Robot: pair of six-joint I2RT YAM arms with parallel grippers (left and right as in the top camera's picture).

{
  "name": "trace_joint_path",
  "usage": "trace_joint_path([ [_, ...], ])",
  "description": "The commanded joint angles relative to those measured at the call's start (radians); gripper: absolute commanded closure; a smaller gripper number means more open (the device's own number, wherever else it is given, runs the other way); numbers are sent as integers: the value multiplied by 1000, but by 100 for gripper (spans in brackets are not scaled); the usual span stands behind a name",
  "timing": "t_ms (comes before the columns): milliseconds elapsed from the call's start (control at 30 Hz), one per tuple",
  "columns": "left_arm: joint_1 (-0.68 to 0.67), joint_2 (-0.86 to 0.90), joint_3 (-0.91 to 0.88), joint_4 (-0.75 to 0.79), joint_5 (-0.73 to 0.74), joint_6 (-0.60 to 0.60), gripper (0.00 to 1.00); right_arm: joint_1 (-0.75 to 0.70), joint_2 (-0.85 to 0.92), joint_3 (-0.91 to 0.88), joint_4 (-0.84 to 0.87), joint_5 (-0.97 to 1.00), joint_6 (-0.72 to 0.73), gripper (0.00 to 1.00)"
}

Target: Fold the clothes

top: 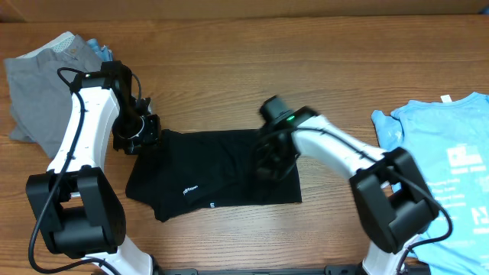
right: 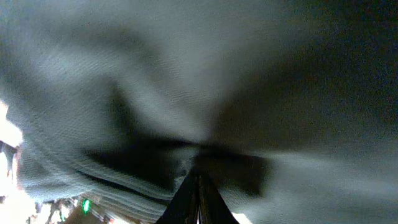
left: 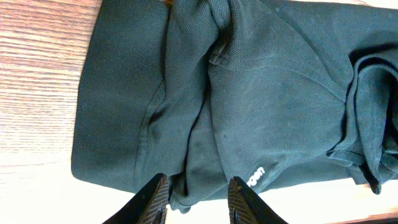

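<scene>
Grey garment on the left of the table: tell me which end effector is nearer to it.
Left. The left end effector sits just right of the grey garment, at the black T-shirt's left edge. The right end effector is farther right, pinching the T-shirt's right part.

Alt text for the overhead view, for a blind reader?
A black T-shirt lies partly folded at centre, the right gripper pinching its fabric, the left gripper at its left corner. A grey garment lies far left, a light-blue tee far right.

Far table [top: 252, 61] free (black T-shirt [top: 206, 179] nearer).
</scene>
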Motion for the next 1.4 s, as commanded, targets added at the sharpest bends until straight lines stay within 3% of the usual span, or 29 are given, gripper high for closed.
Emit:
trace_joint_path([
  [0, 3, -27, 17, -7, 5, 23, 65, 103, 8, 3, 19, -180, -54, 96],
  [167, 3, -27, 17, -10, 5, 23, 65, 176, 2, 68, -77, -171, -149, 96],
  [400, 3, -27, 17, -12, 3, 23, 65, 121, -72, 189, -204, 81, -150, 96],
  [433, 3, -27, 17, -11, 3, 23, 65, 102, -84, 199, -208, 80, -156, 91],
  [533, 3, -27, 17, -9, 3, 23, 65, 42, -95, 208, -232, 71, -184, 50],
  [600, 3, -27, 17, -2, 4, 23, 65, 12, -91, 194, -248, 73, -240, 32],
  [800, 3, -27, 17, 5, 5, 23, 65, -10, -78, 118, -238, 71, -328, 15],
  [833, 3, -27, 17, 5, 5, 23, 65, -8, -78, 103, -227, 71, -327, 18],
  [933, 3, -27, 17, 5, 5, 23, 65, -7, -78, 69, -185, 84, -254, 63],
  [967, 3, -27, 17, 5, 5, 23, 65, -8, -78, 60, -168, 104, -193, 72],
  [1067, 3, -27, 17, 4, 6, 22, 65, -10, -77, 21, -77, 127, -72, 76],
  [1233, 3, -27, 17, 4, 5, 23, 65, -9, -56, -40, 35, 93, 50, 91],
  [1367, 3, -27, 17, 3, 5, 23, 65, 15, -32, -65, 12, -97, 79, 96],
])
